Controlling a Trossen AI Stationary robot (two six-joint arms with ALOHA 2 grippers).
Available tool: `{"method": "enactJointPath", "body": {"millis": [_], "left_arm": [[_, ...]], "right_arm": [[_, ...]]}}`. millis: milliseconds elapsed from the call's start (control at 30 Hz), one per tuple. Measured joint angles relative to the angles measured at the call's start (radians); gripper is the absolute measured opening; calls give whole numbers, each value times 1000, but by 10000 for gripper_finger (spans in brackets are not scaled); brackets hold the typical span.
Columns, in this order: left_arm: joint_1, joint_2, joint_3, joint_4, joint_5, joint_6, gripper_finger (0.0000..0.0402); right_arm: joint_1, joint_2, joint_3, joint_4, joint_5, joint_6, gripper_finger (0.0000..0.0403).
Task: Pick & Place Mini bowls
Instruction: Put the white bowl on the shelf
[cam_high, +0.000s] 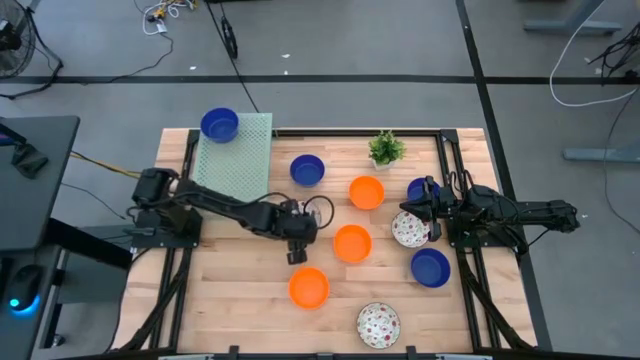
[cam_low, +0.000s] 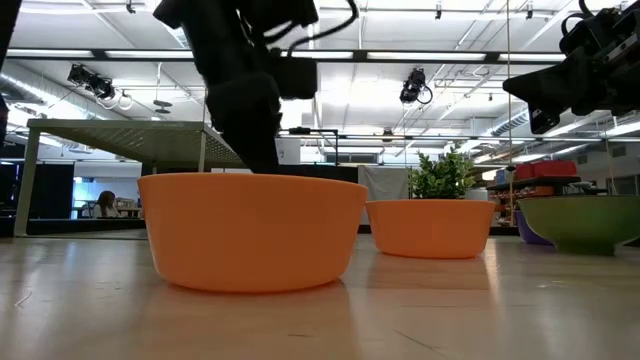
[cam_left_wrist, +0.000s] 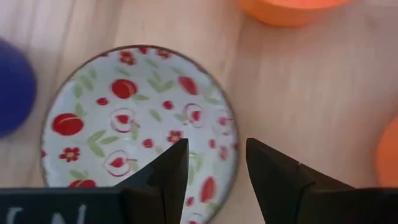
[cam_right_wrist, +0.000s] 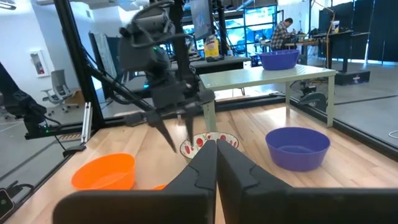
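Note:
Several mini bowls stand on the wooden table: orange ones (cam_high: 352, 243) (cam_high: 309, 287) (cam_high: 366, 192), blue ones (cam_high: 307, 169) (cam_high: 430, 267), and white red-patterned ones (cam_high: 410, 228) (cam_high: 378, 325). Another white red-patterned bowl (cam_left_wrist: 134, 118) sits mid-table under my left gripper (cam_left_wrist: 214, 152). That gripper is open and points steeply down. One finger is over the bowl's inside and the other is outside its near rim (cam_left_wrist: 233, 165); I see no touch. In the right wrist view it stands just above this bowl (cam_right_wrist: 202, 140). My right gripper (cam_right_wrist: 216, 152) is shut and empty, held level at the table's right.
A raised pale green platform (cam_high: 240, 160) at the far left carries a blue bowl (cam_high: 219, 124). A small potted plant (cam_high: 386, 148) stands at the far edge. An orange bowl (cam_low: 250, 230) stands nearest in the low view. Bare wood lies at the near left.

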Motion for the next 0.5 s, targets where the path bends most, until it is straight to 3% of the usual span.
{"method": "enactJointPath", "body": {"millis": [500], "left_arm": [[8, 4, 2, 15, 17, -29, 165]], "right_arm": [[0, 0, 0, 0, 0, 0, 11]]}}
